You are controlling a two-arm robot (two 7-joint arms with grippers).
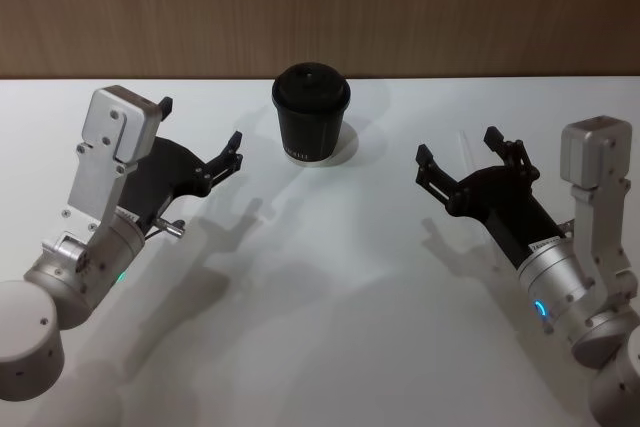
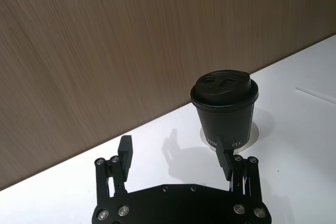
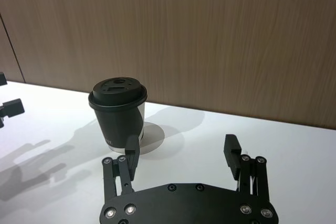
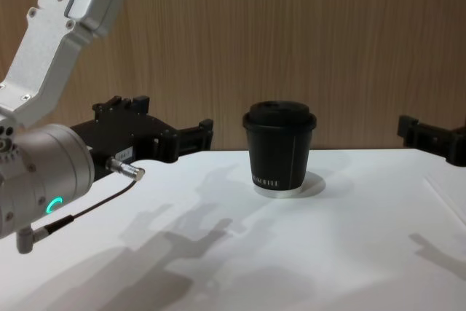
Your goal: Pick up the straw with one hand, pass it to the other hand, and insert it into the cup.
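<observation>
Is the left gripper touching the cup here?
Apart. The head view shows bare table between the left gripper and the cup.

The head view looks steeply down on the white tabletop (image 1: 330, 327) from above and behind both arms, while the chest view sits low, near tabletop height, facing across toward the wood-panelled wall (image 4: 291, 34). The wrist views look forward over the left end effector (image 2: 175, 150) and the right end effector (image 3: 182, 144) from close behind; all four views share the cup (image 1: 311, 117).
</observation>
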